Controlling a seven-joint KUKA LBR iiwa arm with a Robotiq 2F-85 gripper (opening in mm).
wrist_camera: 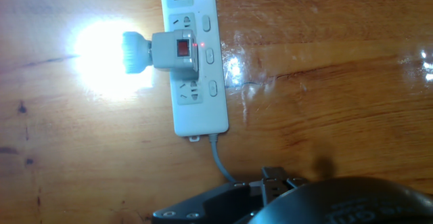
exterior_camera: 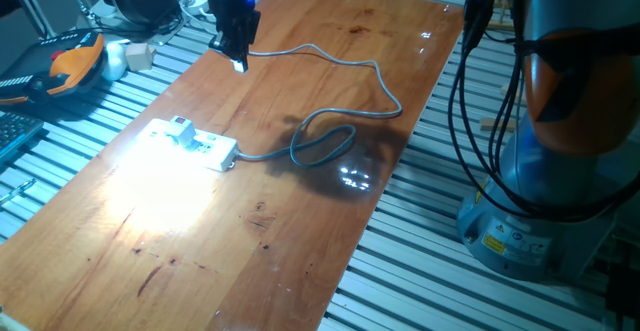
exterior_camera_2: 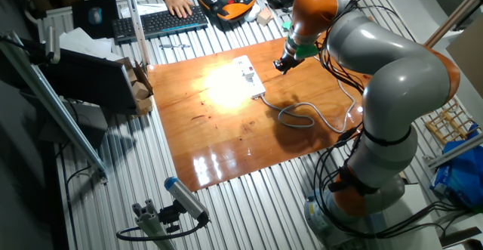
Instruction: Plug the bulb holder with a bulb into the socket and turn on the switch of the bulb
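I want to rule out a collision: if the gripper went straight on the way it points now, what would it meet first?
Probably the socket, near its cable end; depth is unclear, so perhaps bare table.

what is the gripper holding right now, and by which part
Nothing. The gripper hangs above the table, apart from the bulb holder, which sits plugged into the socket with its bulb lit.
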